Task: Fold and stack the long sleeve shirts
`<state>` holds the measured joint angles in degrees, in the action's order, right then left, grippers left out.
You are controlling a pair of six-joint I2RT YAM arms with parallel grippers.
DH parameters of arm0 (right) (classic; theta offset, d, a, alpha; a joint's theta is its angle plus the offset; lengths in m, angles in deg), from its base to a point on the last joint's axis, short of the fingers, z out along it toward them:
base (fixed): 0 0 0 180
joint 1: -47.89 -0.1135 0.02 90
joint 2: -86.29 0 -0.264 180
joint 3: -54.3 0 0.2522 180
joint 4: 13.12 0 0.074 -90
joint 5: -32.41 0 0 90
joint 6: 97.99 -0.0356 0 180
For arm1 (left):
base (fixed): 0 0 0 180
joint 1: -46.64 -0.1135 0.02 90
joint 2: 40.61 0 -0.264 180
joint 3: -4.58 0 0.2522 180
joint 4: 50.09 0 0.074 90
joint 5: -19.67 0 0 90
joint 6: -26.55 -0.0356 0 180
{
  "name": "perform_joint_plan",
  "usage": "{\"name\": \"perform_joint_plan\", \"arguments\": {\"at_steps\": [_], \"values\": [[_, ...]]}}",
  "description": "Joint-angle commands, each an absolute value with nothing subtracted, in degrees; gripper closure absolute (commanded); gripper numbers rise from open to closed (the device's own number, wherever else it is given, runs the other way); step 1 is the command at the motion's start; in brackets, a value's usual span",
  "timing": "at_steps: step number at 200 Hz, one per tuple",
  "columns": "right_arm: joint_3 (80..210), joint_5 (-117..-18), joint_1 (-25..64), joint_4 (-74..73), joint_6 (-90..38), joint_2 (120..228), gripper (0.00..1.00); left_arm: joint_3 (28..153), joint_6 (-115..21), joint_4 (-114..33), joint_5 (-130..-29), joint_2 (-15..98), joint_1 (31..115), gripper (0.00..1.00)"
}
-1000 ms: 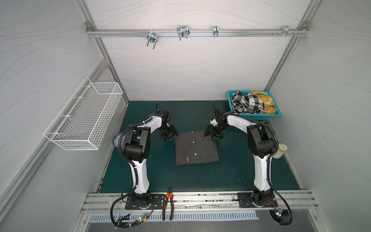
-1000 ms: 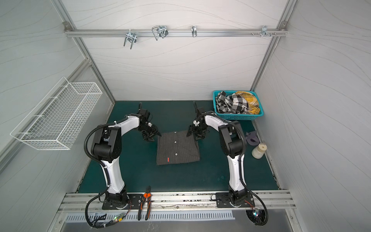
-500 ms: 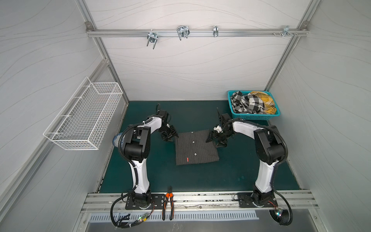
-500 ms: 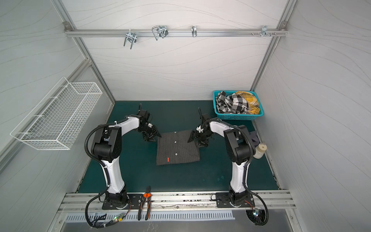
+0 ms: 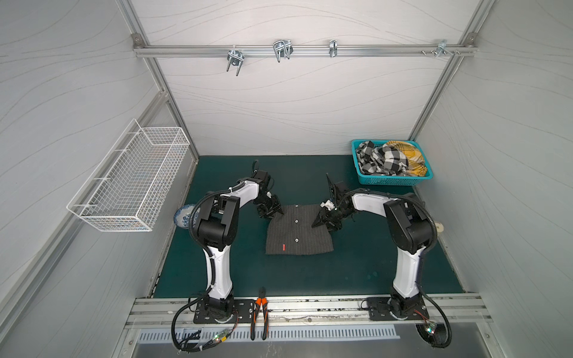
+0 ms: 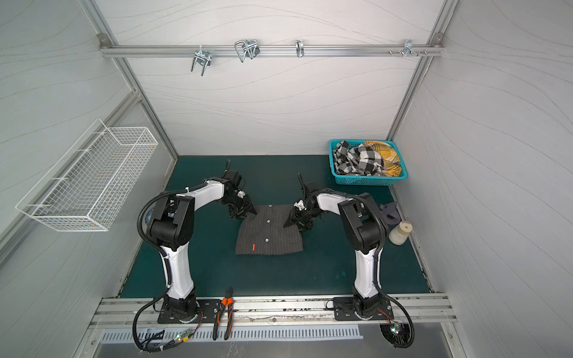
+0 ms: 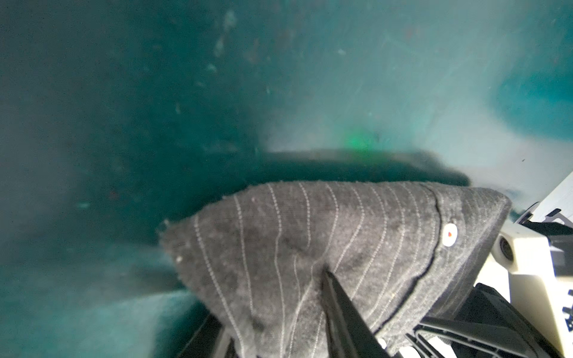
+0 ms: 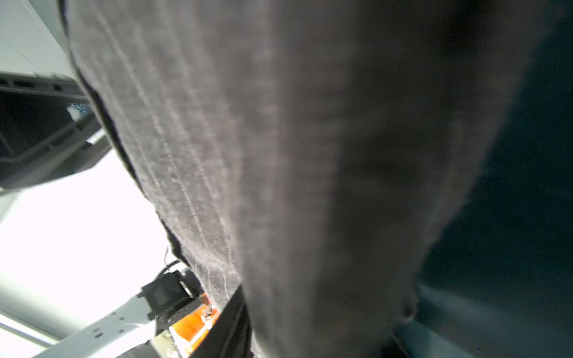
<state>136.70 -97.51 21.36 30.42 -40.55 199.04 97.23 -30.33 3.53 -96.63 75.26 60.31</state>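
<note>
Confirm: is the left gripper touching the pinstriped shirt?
Touching. In the left wrist view a finger of the left gripper presses into a raised corner of the shirt, creases fanning from its tip.

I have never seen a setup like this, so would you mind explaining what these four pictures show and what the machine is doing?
These are two white robot arms bolted to a rail at the table's near edge, each ending in a two-fingered pincer. Two pictures come from one camera head above, looking down; they are nearly identical. The other two come from small cameras on the wrists, hence the close-ups. On the green mat lies a folded dark grey pinstriped shirt with white buttons and a red tag. The left pincer grips its far left corner and the right pincer its right side; both wrist views show the cloth lifted there. A turquoise basket at the back right holds checked clothes, and pliers lie on the rail.
</note>
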Motion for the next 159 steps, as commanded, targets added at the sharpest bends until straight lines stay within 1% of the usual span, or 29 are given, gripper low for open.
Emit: {"name": "perform_joint_plan", "arguments": {"at_steps": [1, 11, 25, 46, 73, 82, 86, 96, 105, 111, 124, 148, 159], "values": [[136.2, -96.3, 23.5, 33.2, -38.5, 195.7, 0.3, 99.8, -31.7, 5.8, -96.0, 75.8, 60.0, 0.56], [136.3, -95.4, 24.6, 35.1, -37.2, 194.0, 0.24, 100.2, -32.0, 6.6, -96.1, 74.8, 59.5, 0.54], [136.5, -95.3, 26.1, 36.8, -36.3, 192.4, 0.22, 100.5, -32.1, 7.8, -95.4, 72.8, 58.3, 0.52], [137.6, -96.7, 28.0, 38.1, -35.9, 191.5, 0.25, 100.1, -32.0, 9.6, -94.9, 69.6, 55.3, 0.51], [141.7, -95.9, 27.8, 39.5, -35.9, 192.5, 0.29, 98.7, -32.2, 9.9, -95.6, 67.2, 52.2, 0.48], [143.9, -94.8, 27.5, 40.3, -35.8, 193.5, 0.35, 98.4, -32.2, 9.7, -96.0, 67.3, 51.9, 0.48], [145.7, -94.1, 27.1, 41.2, -35.5, 194.5, 0.4, 98.5, -32.2, 9.6, -96.3, 67.6, 51.9, 0.48], [148.9, -91.4, 26.3, 43.2, -34.8, 196.5, 0.49, 98.4, -31.7, 9.0, -97.6, 68.5, 51.9, 0.48], [151.7, -88.8, 25.2, 45.6, -34.2, 198.5, 0.61, 97.8, -30.6, 7.5, -99.4, 69.4, 52.1, 0.49], [153.1, -87.7, 24.3, 46.6, -33.8, 199.6, 0.66, 97.3, -30.0, 6.6, -100.1, 69.9, 52.3, 0.5], [154.2, -85.7, 22.8, 47.5, -33.9, 200.7, 0.73, 96.8, -29.6, 5.8, -100.3, 71.3, 53.2, 0.52], [153.0, -82.7, 20.6, 48.2, -35.0, 201.6, 0.84, 97.0, -29.5, 5.3, -100.8, 73.2, 55.6, 0.62], [151.7, -82.0, 20.2, 48.0, -35.4, 202.2, 0.87, 97.0, -29.7, 4.9, -100.6, 73.8, 56.8, 0.64]]}}
